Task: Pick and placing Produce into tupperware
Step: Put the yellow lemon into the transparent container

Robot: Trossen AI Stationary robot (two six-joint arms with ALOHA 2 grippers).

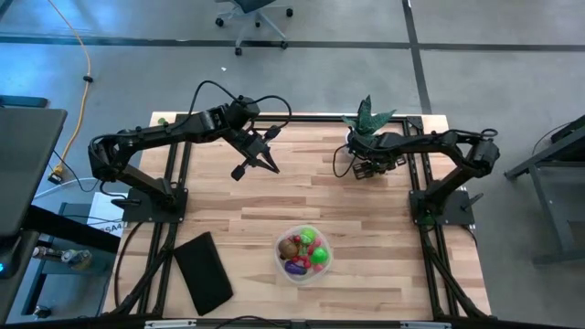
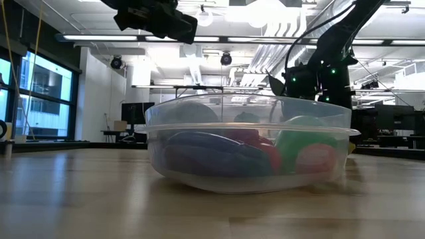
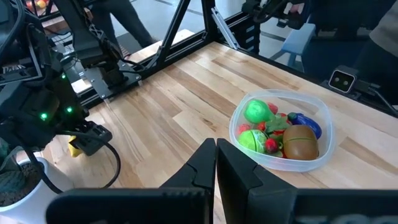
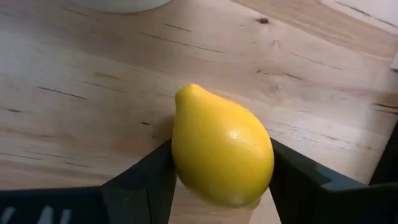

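Lemon (image 4: 222, 148) sits clamped between right gripper (image 4: 222, 171) jaws, near potted plant (image 1: 368, 117). Left gripper (image 1: 259, 155) shut, empty, raised well apart from tupperware (image 1: 303, 255).

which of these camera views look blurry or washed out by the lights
Low view: the tupperware up close is soft, its produce only colored smears, and the ceiling lights glare. Right wrist view: the yellow lemon between the right gripper fingers is sharp, with a small highlight. High and left wrist views look evenly lit.

Grey floor (image 1: 302, 23) with an office chair (image 1: 256, 13); ceiling strip lights (image 2: 99, 38) and tall windows (image 2: 40, 99) behind.
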